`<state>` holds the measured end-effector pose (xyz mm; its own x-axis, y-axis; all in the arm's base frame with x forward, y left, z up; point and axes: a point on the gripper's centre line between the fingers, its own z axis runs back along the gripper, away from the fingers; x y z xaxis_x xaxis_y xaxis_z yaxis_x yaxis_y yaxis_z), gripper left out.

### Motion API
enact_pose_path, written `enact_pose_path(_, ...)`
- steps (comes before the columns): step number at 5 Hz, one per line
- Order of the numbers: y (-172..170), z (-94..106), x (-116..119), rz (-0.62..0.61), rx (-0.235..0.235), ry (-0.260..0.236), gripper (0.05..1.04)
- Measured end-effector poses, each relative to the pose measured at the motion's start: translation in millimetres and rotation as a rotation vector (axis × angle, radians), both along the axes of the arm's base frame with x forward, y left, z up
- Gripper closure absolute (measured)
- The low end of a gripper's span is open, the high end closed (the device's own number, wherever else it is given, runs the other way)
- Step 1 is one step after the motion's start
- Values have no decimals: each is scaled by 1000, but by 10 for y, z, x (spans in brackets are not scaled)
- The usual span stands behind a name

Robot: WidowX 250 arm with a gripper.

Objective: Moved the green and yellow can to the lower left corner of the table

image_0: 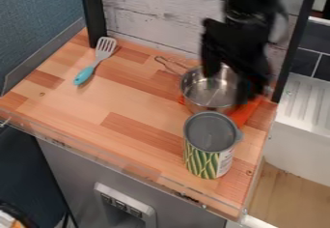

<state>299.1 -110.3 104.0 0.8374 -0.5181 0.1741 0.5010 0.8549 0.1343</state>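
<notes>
My black gripper [228, 81] hangs over the metal pot at the right of the table, its fingers open and apart, with part of the pot showing between them. Nearer the camera, the green and yellow can [203, 162] stands upright close to the table's front right part. Its top is grey, and a white printed panel shows on its right side. The can is below the gripper in the view and apart from it.
The metal pot [203, 92] sits just behind the can, with an orange thing [242, 113] beside and partly under it. A spatula with a turquoise handle [84, 75] lies at the back left. Clear edging [129, 163] runs along the table's front; black posts rise at the back.
</notes>
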Motion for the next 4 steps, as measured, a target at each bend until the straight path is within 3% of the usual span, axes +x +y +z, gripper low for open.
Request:
enact_pose_path(2,-976,-287,-337,-130,25,65,83)
enact_pose_path(3,-992,-448,-367,-87,18,134,83)
enact_pose_path(4,-754,-529,-208,32,20,169,83)
